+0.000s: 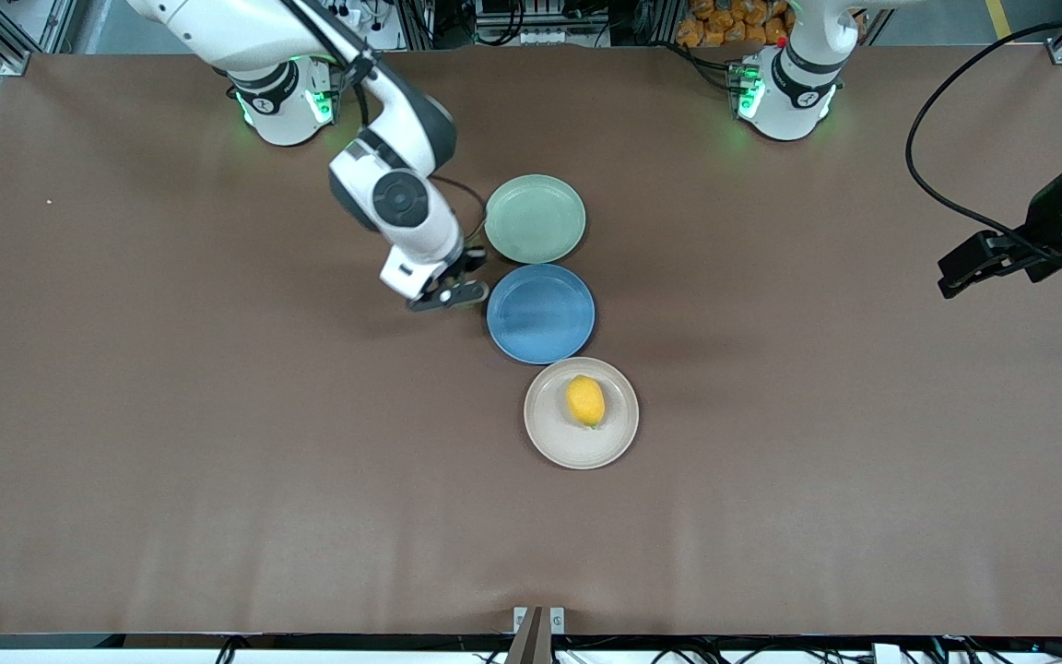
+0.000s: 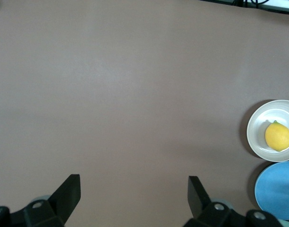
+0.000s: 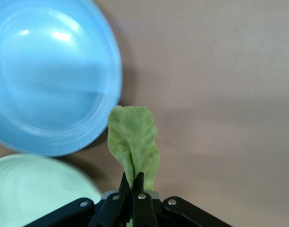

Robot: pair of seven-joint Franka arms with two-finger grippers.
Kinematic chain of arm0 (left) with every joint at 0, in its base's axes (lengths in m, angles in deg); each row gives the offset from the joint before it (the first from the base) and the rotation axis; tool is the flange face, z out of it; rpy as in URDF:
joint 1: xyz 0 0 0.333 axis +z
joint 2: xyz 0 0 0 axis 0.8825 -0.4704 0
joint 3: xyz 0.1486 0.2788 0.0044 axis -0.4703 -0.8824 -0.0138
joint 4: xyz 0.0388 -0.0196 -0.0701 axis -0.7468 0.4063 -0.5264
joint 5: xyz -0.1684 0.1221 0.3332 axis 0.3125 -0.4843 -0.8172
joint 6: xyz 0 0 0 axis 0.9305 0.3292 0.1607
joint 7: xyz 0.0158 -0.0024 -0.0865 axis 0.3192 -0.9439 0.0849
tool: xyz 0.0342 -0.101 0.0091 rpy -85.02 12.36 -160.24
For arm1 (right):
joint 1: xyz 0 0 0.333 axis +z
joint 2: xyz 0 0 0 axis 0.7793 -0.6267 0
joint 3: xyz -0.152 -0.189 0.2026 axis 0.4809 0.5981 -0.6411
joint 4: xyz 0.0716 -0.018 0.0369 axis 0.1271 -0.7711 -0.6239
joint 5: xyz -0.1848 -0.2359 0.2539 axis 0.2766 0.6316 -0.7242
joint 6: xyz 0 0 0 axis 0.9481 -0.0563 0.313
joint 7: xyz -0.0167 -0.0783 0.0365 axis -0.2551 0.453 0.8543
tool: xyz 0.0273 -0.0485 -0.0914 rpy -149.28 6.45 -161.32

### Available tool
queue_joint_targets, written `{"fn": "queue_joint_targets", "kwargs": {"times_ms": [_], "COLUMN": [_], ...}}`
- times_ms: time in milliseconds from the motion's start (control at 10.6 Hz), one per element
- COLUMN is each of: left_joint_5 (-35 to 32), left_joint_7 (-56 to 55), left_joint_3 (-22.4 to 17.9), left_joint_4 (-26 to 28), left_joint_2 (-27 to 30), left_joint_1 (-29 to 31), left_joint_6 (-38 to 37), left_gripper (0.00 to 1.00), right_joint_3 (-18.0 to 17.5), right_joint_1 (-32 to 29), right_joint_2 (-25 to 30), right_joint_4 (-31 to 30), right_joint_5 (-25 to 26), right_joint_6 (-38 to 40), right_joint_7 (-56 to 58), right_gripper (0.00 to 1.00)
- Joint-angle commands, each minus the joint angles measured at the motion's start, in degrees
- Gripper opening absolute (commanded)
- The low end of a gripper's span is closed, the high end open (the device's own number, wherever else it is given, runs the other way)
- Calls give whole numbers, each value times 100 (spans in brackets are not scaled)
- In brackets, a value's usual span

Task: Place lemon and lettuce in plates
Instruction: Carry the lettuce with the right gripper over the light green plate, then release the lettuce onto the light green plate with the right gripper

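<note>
The right gripper (image 3: pixel 137 182) has its jaws clamped on the lettuce (image 3: pixel 134 142), whose long axis hangs straight out from them over bare table (image 1: pixel 171 415) just beside the blue plate (image 1: pixel 540 314). The mint plate (image 1: pixel 536 219) lies just off to the jaws' side and looks the likely target. The lemon (image 1: pixel 585 400) already sits in the beige plate (image 1: pixel 549 433), and the left gripper (image 2: pixel 134 189) waits with jaws apart toward its own end of the table.

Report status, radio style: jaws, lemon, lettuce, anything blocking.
Right gripper shut on lettuce, beside blue plate. Left gripper open, waiting over bare table. Lemon in beige plate. Mint plate unobstructed.
</note>
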Motion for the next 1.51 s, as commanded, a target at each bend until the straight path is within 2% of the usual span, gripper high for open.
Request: {"fn": "queue_joint_targets", "kwargs": {"times_ms": [0, 379, 568, 663, 852, 947, 1041, 1420], "left_joint_5": [41, 58, 119, 389, 471, 471, 463, 392], "left_joint_7": [300, 1494, 1523, 1523, 1488, 1444, 1444, 1453], "left_joint_3": [70, 140, 149, 114, 96, 96, 96, 87], "left_joint_4": [134, 151, 160, 151, 160, 160, 151, 151], "left_joint_2": [159, 248, 274, 274, 283, 283, 283, 283], "left_joint_1": [75, 75, 75, 83, 83, 75, 66, 57], "left_joint_6": [52, -106, -106, -106, -106, -106, -106, -150], "left_gripper": [100, 100, 100, 100, 100, 100, 100, 100], "right_joint_3": [-226, -701, -868, -956, -983, -983, -983, -1097], "right_joint_1": [232, 409, 418, 418, 461, 470, 479, 401], "right_joint_2": [-274, -503, -556, -618, -636, -644, -645, -618], "right_joint_4": [51, 78, 86, 104, 104, 113, 148, 332], "right_joint_5": [16, 16, 16, 25, 25, 25, 25, 7], "right_joint_6": [-7, -8, -34, -34, -34, -25, -8, 54], "right_joint_7": [-333, -544, -702, -703, -703, -685, -685, -967], "right_gripper": [0, 0, 0, 0, 0, 17, 99, 100]}}
